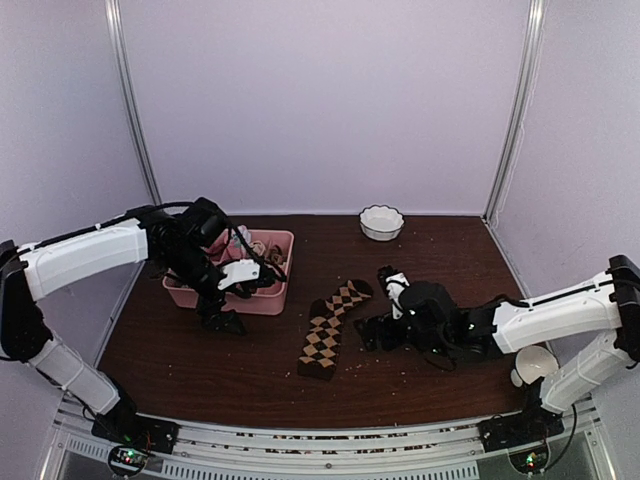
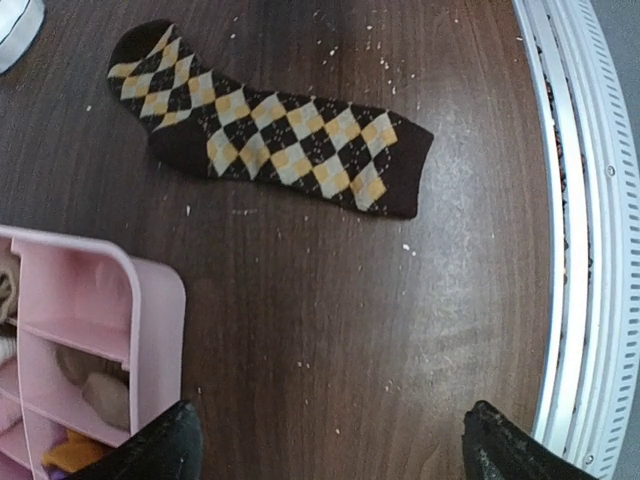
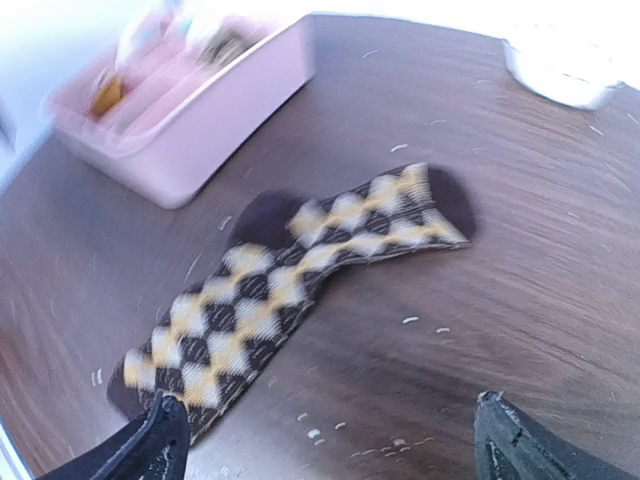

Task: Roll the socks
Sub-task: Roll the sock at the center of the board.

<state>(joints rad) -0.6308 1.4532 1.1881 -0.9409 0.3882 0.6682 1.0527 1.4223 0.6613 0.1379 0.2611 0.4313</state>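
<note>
Our right claw [image 3: 330,455] has its two fingers wide apart, and nothing is between them. It hangs low over the surface [image 1: 200,370], just beside the argyle sock [image 3: 290,290] and on its right side. Our left claw [image 2: 330,450] is also spread wide and holds nothing. It hovers at the front wall of the pink tray [image 1: 255,298], apart from the sock.

The sock lies flat and a little bent near the middle of the surface, between our two arms, and no part of it is rolled. We find only this one sock; a plain second one we cannot make out.

We judge that the rolling is not yet begun and that we are at the approach. The next move calls for one claw to come down on one end of the sock and pinch it, then turn it over itself. The other claw should keep the soft fabric from sliding.

The surface is dark brown wood with many small white specks [image 2: 405,247] on it. A white bowl [image 1: 381,222] stands at the far edge and a white cup [image 1: 535,365] at the right. A metal rail [image 1: 300,455] runs along the near edge. Around us are pale lilac walls [image 1: 320,100] with thin metal posts [image 1: 515,110]
</note>
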